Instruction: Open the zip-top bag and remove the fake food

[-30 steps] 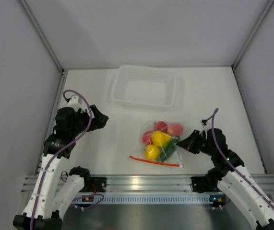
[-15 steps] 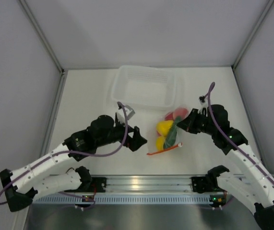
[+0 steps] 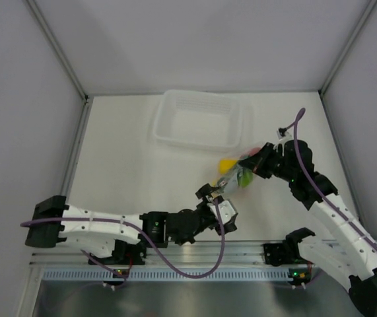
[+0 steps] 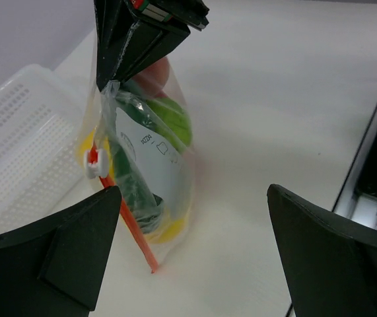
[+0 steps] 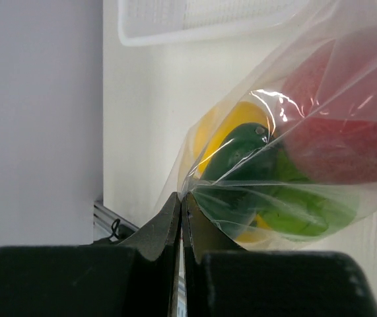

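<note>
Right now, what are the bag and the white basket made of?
The zip-top bag looks like thin clear plastic film: it crinkles and shines. The basket looks like stiff translucent white plastic, with rows of tiny holes.

Our right gripper (image 3: 255, 163) has lifted the bag (image 3: 233, 176) toward one o'clock; our left gripper (image 3: 216, 198) swung from nine o'clock to the bag's seven.

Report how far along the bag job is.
Done: the right gripper is shut on a corner of the bag and holds it upright. In hand: the left gripper is open, close to the bag and facing its orange zip strip. Left: the zip looks closed and the food is all inside, so opening and emptying are not yet done.
</note>
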